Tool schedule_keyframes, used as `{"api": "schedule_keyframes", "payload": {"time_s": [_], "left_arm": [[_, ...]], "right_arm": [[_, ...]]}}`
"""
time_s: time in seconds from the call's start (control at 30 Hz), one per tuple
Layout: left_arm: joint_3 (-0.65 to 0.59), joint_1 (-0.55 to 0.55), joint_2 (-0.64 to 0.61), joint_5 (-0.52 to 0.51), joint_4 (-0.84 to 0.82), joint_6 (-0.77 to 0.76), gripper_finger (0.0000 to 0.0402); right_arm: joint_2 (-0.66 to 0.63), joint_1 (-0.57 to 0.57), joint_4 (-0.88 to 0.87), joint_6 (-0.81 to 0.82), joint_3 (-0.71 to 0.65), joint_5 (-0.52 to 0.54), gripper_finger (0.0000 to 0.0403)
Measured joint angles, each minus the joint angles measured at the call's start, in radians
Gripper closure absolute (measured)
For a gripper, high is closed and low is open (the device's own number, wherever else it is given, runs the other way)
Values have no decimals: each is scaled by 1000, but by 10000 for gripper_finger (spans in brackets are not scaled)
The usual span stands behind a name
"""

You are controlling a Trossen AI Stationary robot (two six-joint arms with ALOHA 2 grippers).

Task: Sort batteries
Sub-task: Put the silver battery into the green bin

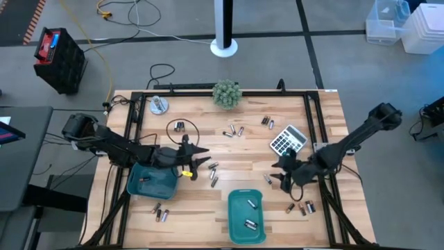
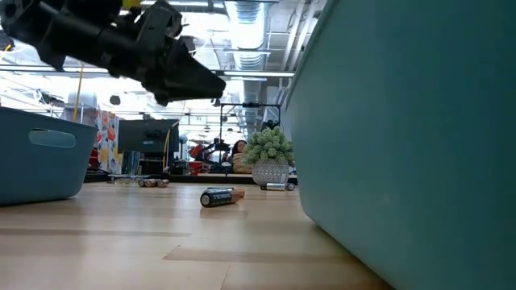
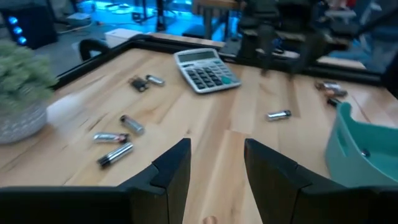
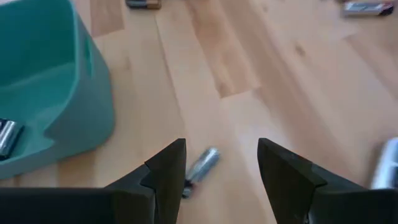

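Batteries lie scattered over the wooden table. Several are in front of my left gripper (image 3: 217, 149), such as a dark one (image 3: 115, 154) and a silvery one (image 3: 278, 114). That gripper (image 1: 199, 160) hovers open and empty beside the left teal tray (image 1: 151, 182), pointing toward the table's right. My right gripper (image 1: 281, 179) is open and slants down over a silvery battery (image 4: 202, 165), which lies flat on the table near one finger (image 4: 168, 168). The middle teal tray (image 1: 246, 217) holds three silvery batteries; the left tray holds one dark battery (image 1: 144, 179).
A grey calculator (image 1: 288, 139) lies at the right rear and a small potted plant (image 1: 227, 92) at the far edge. A black cable loop (image 1: 182, 128) and a round metal piece (image 1: 159, 105) sit at the rear left. Black frame rails (image 1: 135, 139) border the table.
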Motion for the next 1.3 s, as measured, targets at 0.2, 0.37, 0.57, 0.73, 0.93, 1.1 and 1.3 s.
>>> {"api": "schedule_keyframes", "payload": {"time_s": [0.2,0.37,0.57,0.73,0.93,1.1,1.3], "left_arm": [[-34,27,0,-21,31,-52,258],[-36,31,0,-31,31,-71,258],[-36,31,0,-34,25,-79,258],[-36,31,0,-34,27,-78,258],[-36,31,0,-34,26,-78,258],[-36,31,0,-35,24,-77,258],[-36,31,0,-35,24,-77,258]], "right_arm": [[141,43,19,121,0,29,188],[237,49,72,174,0,36,188],[323,49,164,189,1,40,188],[386,48,187,234,2,40,188],[473,49,133,264,46,60,201],[504,48,113,262,64,63,255],[497,48,101,262,63,47,340]]}}
